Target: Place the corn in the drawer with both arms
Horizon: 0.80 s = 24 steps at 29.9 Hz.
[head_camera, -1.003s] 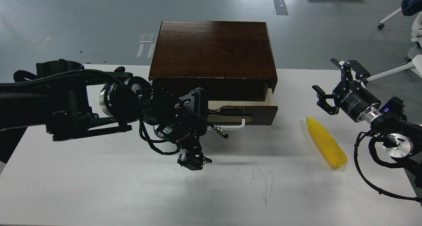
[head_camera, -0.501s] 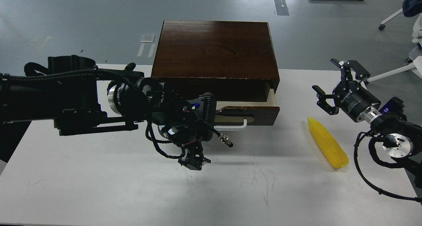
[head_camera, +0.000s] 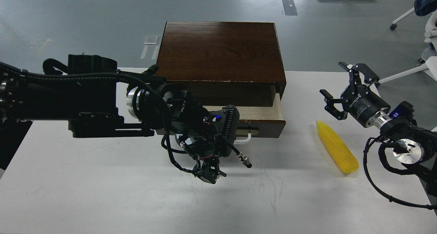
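The yellow corn (head_camera: 336,147) lies on the white table, right of the drawer and apart from both grippers. The dark brown box (head_camera: 220,51) stands at the table's back; its drawer (head_camera: 264,127) is partly pulled out, showing pale wood inside. Its white handle (head_camera: 245,140) is mostly hidden behind my left wrist. My left gripper (head_camera: 211,172) hangs low in front of the drawer, dark and small; its fingers cannot be told apart. My right gripper (head_camera: 341,87) is open and empty, just above and behind the corn's narrow end.
The white table (head_camera: 102,193) ends close to my right arm at the right. A loose cable plug (head_camera: 245,160) sticks out of my left wrist. Chair legs (head_camera: 406,73) stand on the grey floor beyond the table, at the right.
My left arm has moved right and toward me, and the drawer front stands farther out of the box. The right gripper shifted slightly left. The corn has not moved.
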Each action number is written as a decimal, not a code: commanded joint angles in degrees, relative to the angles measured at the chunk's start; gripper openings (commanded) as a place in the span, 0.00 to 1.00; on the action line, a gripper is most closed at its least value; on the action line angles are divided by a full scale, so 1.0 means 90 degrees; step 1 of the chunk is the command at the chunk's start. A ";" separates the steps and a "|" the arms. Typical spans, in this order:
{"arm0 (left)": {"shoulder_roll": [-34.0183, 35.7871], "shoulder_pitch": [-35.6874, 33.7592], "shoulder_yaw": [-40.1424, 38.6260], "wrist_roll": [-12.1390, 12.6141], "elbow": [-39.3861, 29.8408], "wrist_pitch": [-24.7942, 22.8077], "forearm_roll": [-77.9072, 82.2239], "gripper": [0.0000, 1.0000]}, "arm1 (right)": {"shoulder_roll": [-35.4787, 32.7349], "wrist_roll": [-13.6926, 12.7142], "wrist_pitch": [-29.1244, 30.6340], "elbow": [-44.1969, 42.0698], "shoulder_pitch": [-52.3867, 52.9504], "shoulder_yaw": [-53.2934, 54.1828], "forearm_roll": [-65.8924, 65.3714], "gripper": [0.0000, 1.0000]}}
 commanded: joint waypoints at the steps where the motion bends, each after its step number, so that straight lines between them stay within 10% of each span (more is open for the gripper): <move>1: 0.0024 -0.0043 -0.0039 -0.0003 -0.0039 -0.0001 0.0003 0.98 | 0.0006 0.0000 0.0000 -0.0003 -0.0010 -0.0002 0.0007 1.00; 17: 0.1107 -0.0131 -0.1650 -0.0003 -0.0713 -0.0001 -0.0838 0.98 | -0.0003 0.0000 0.0000 -0.0003 0.0000 -0.0022 -0.0003 1.00; 24: 0.2317 0.0161 -0.2568 -0.0003 -0.0548 -0.0001 -0.3840 0.98 | -0.0003 0.0000 0.0000 -0.0013 0.0000 -0.0031 -0.0003 1.00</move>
